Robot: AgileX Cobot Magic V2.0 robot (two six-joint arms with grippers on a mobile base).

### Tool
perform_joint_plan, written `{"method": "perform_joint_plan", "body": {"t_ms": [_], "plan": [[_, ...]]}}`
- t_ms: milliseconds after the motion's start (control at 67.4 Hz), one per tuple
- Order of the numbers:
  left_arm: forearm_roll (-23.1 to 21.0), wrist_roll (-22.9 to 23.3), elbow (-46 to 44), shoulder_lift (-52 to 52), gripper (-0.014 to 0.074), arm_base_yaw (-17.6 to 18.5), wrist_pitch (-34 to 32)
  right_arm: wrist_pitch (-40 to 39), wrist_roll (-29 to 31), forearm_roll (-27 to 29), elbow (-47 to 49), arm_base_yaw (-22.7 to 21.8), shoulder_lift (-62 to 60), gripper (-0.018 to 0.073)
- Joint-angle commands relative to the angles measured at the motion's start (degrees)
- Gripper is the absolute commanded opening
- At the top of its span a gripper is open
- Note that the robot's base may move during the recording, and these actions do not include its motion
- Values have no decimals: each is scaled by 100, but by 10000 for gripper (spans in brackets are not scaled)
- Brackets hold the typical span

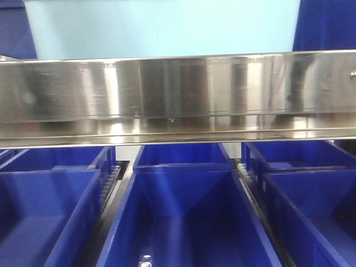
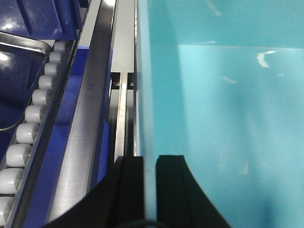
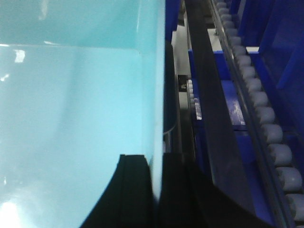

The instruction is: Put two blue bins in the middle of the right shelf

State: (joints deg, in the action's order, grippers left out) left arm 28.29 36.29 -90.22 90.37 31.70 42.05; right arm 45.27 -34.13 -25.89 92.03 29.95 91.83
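Black left claw (image 2: 149,164) and right claw (image 3: 153,161), one each, both pointing forward and clamped over opposite side walls of one light blue bin (image 2: 223,118). Bin sits above steel shelf rail (image 1: 178,94). Under the rail: six dark blue bins (image 1: 183,217), three lanes, two deep.

Bright light, glare on steel rail (image 1: 178,94), blurry wrist views
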Motion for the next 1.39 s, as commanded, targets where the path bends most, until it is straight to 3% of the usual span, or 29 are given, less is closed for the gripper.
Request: {"method": "perform_joint_plan", "body": {"t_ms": [0, 534, 623, 697, 772, 994, 1261, 1380], "plan": [[-131, -164, -36, 56, -111, 71, -378, -438, -38, -24, -85, 22, -4, -153], [-119, -175, -36, 319, -111, 105, -363, -291, -38, -24, -142, 22, 173, -151], [-69, -175, -36, 316, -108, 105, -363, -291, -38, -24, -142, 22, 173, -26], [56, -175, -36, 316, -56, 105, -363, -262, -38, -24, -142, 22, 173, 169], [106, -175, -36, 316, 71, 105, -363, -185, -38, -24, -142, 22, 160, 288], [188, -175, -83, 316, 435, 105, -42, -54, -38, -27, -131, 22, 58, 299], [188, -163, -96, 202, 452, 105, 130, 237, -38, -27, -25, 22, -148, 299], [81, -139, -241, 104, 452, 105, 694, 792, -38, 87, 286, 22, -172, 299]]}}
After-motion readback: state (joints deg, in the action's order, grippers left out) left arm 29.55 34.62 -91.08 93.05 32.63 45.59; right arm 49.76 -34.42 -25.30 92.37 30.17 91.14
